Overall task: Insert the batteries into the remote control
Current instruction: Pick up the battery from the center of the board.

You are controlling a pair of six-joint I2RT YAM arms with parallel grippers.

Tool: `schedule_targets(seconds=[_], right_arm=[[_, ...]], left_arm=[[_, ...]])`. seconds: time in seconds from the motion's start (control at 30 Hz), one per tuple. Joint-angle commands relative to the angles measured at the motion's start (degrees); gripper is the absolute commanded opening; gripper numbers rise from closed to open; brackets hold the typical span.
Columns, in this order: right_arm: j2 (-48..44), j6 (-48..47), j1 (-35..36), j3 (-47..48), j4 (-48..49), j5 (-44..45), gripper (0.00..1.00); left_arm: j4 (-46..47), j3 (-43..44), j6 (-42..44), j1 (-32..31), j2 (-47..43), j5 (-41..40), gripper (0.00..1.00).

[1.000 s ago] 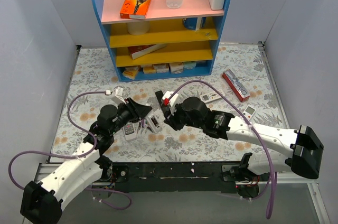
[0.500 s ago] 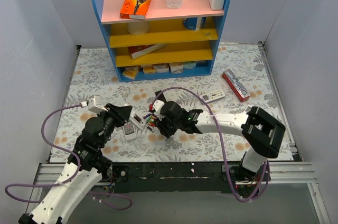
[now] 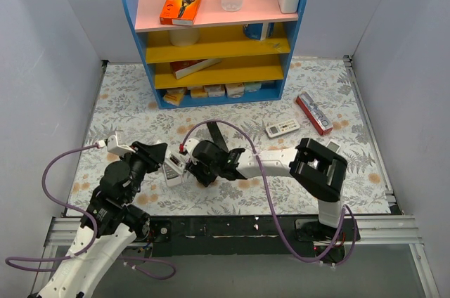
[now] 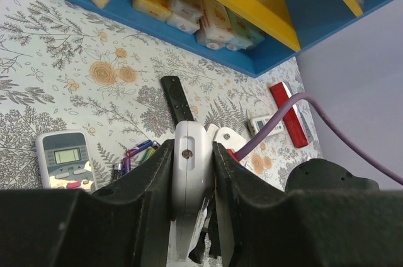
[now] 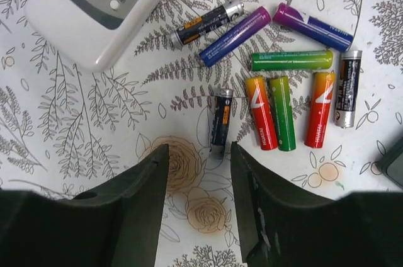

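Note:
Several batteries (image 5: 281, 113), red, green, purple and dark, lie loose on the floral mat. One dark cell (image 5: 220, 125) lies just ahead of my right gripper (image 5: 198, 153), which is open, empty and low over the mat. In the top view the right gripper (image 3: 199, 169) covers the batteries. The slim black remote control (image 4: 177, 97) lies flat beyond them, and also shows in the top view (image 3: 215, 133). My left gripper (image 4: 192, 147) is shut on a white remote with its battery bay open, left of the batteries (image 4: 140, 152).
A white remote with a display (image 4: 66, 160) lies left of the batteries. A blue shelf unit (image 3: 211, 38) stands at the back. Another white remote (image 3: 283, 128) and a red box (image 3: 313, 113) lie to the right.
My left arm has drawn back to the left with the white remote. My right gripper has swung left and down over the batteries, its arm folding back.

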Motion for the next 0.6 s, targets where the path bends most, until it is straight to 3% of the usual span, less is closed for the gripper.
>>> schedule_targets(seconds=[0.0, 0.17, 0.27, 0.4, 0.57], right_arm=[[2.27, 0.17, 1.05, 3.60, 0.24, 5.39, 0.51], [3.24, -0.97, 1.66, 4.22, -2.31, 7.76, 0.44], [2.89, -1.41, 2.10, 3.78, -3.98, 8.73, 0.35], [0.96, -0.89, 2.46, 1.77, -5.21, 9.00, 0.14], [-4.31, 0.51, 2.54, -2.71, -7.14, 9.88, 0.01]], left_arm=[[-1.79, 2.53, 0.84, -0.08, -0.95, -1.26, 0.00], [-0.92, 2.09, 0.75, -0.17, -0.60, -0.47, 0.00], [0.05, 1.65, 0.84, -0.17, 0.10, 0.23, 0.00], [1.81, 0.42, 0.48, -0.17, 0.63, 1.64, 0.00], [5.58, -1.51, -0.39, -0.17, 1.95, 4.71, 0.00]])
